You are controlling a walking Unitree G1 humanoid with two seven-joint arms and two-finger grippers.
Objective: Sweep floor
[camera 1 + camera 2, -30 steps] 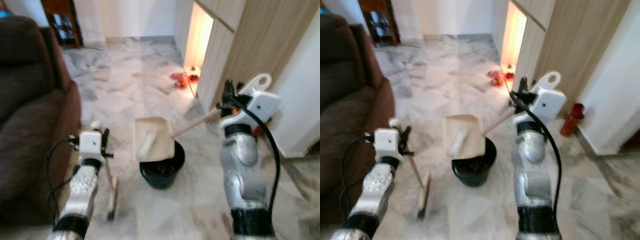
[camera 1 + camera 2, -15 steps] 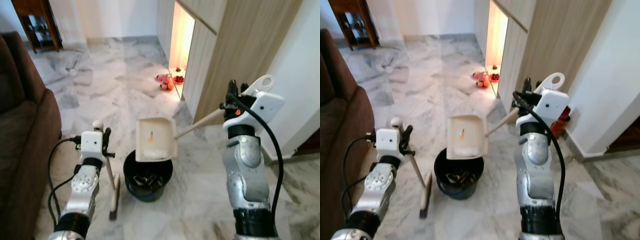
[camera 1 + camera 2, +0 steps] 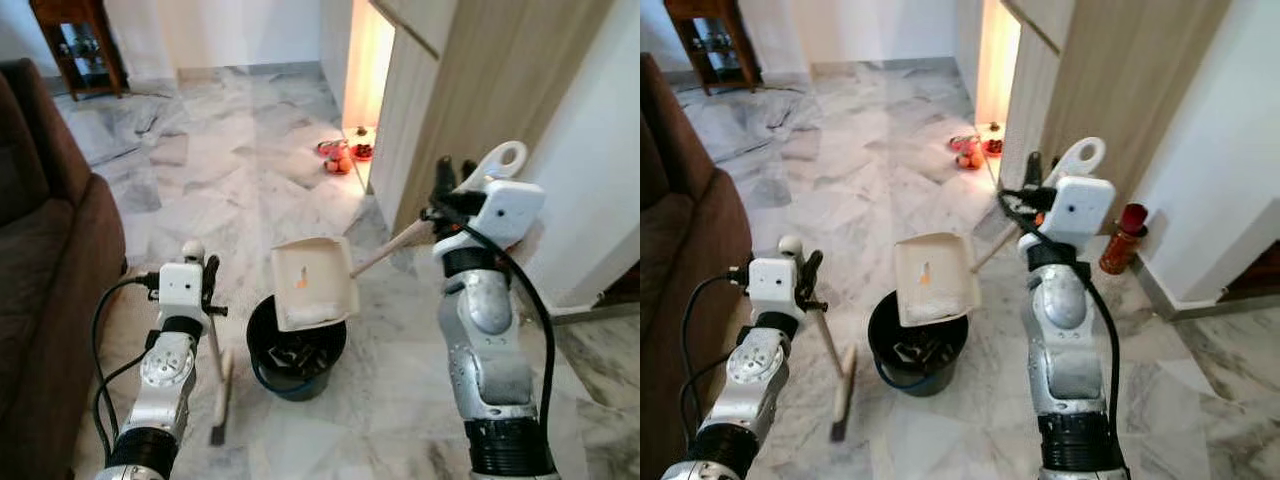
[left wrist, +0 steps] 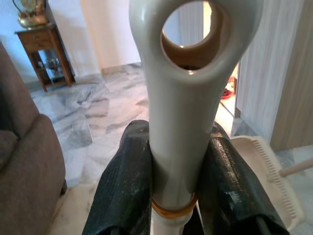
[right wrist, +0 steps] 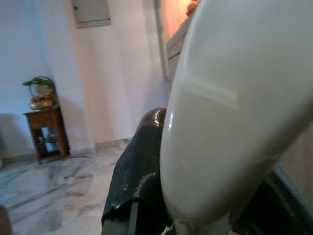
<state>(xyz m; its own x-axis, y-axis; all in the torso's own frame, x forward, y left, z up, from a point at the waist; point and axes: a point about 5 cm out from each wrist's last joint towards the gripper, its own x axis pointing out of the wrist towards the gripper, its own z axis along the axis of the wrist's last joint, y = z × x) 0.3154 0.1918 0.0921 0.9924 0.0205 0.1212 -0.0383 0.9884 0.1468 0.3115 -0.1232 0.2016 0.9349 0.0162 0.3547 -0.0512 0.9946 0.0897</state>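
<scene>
The right pincer (image 3: 447, 200) pinches the dustpan (image 3: 312, 285) handle, tilting it above the bucket (image 3: 295, 350). The left pincer (image 4: 171, 181) clamps the broom (image 3: 217, 375) beside the bucket. Too little tilt may leave debris stuck.

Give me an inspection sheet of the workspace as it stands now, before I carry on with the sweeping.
Surface: marble floor, bare around the bin.
Job's things: cream dustpan tilted over the black bin, debris resting in its lower edge; bin holds dark rubbish. Broom upright beside the bin, head on the floor.
Clutter: red and orange items on the floor by the lit cupboard opening; red bottle against the wall.
Grippers: left gripper with fingers shut on the broom handle; right gripper shut on the dustpan handle.
Cables: black cable looped along the right arm, another along the left.
Surroundings: brown sofa on the left, wooden cabinet on the right, small side table far back.
</scene>
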